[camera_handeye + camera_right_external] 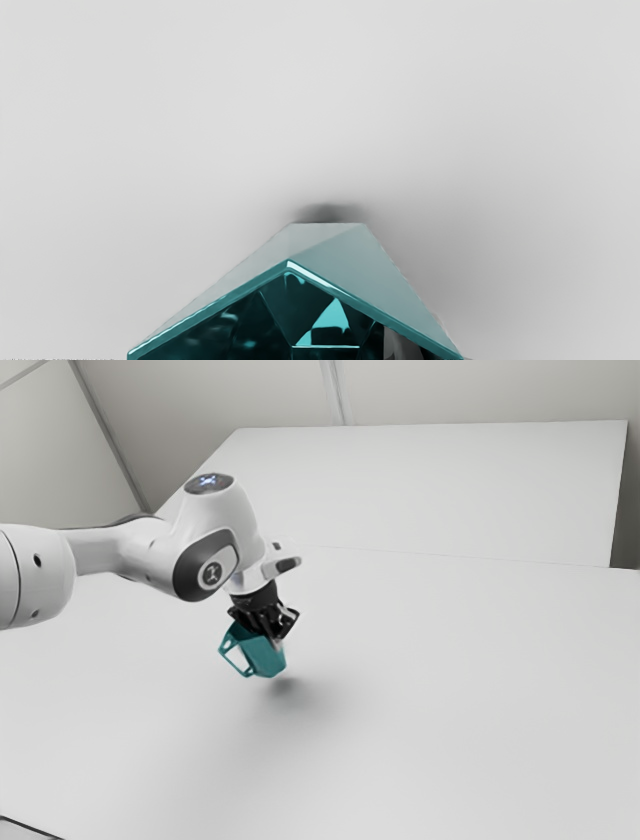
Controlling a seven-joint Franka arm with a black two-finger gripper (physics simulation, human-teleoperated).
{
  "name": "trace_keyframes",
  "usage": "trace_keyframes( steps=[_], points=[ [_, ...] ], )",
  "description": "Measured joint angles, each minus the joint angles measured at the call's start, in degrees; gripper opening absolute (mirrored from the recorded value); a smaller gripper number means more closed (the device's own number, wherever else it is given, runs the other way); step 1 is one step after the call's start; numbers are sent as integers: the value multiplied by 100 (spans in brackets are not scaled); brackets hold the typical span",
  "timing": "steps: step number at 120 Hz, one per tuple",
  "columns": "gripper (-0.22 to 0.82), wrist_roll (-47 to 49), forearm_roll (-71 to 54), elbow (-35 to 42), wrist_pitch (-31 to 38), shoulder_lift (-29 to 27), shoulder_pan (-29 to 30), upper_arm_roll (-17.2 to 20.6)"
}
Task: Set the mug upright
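Observation:
My gripper points down at the mug's upper end and is shut on the mug's wall. The teal, faceted mug hangs tilted below it, its handle toward the exterior view's left, with a shadow on the table underneath. Looking from the hand, I see into the open mouth of the mug. One grey finger shows inside the rim; most of the other is hidden behind the wall. The mug's bottom face is out of sight.
A broad white table extends under the arm. Behind it stands another white surface, with pale walls around.

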State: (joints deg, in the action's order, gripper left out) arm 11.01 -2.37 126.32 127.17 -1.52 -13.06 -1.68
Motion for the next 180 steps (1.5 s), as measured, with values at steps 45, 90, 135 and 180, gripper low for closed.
trace_keyframes(
  steps=[45,90,135,180],
  points=[
    [-17,114,-12,18,114,412,193,-55],
    [2,180,-4,38,288,616,114,-52],
    [50,166,0,10,129,35,75,-46],
    [59,-19,-7,-1278,-727,-199,123,-217]
  ],
)
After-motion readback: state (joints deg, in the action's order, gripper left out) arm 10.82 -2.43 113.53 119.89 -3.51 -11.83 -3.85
